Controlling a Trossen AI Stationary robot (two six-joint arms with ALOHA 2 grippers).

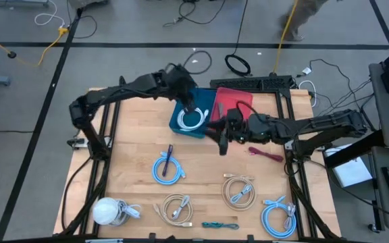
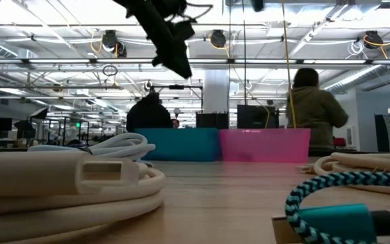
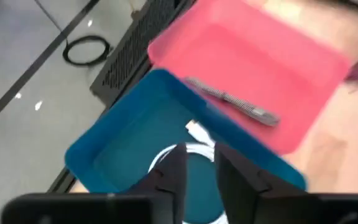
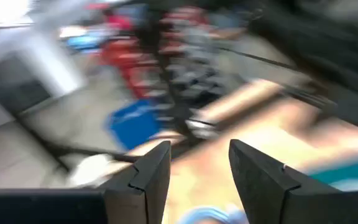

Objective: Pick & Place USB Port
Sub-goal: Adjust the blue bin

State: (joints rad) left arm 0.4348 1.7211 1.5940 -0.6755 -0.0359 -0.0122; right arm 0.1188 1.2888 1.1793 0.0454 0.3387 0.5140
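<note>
I see the left gripper (image 3: 199, 177) above the blue bin (image 3: 114, 146), fingers slightly apart, empty; the white cable (image 3: 194, 140) lies coiled just below them. The right gripper (image 4: 194, 174) hovers open, holding nothing.

Readable text, labels, brands, numbers, signs: none. I find no legible marking in any of my four views, neither on the table, the bins, the cables and the arms, nor in the room behind them.
</note>
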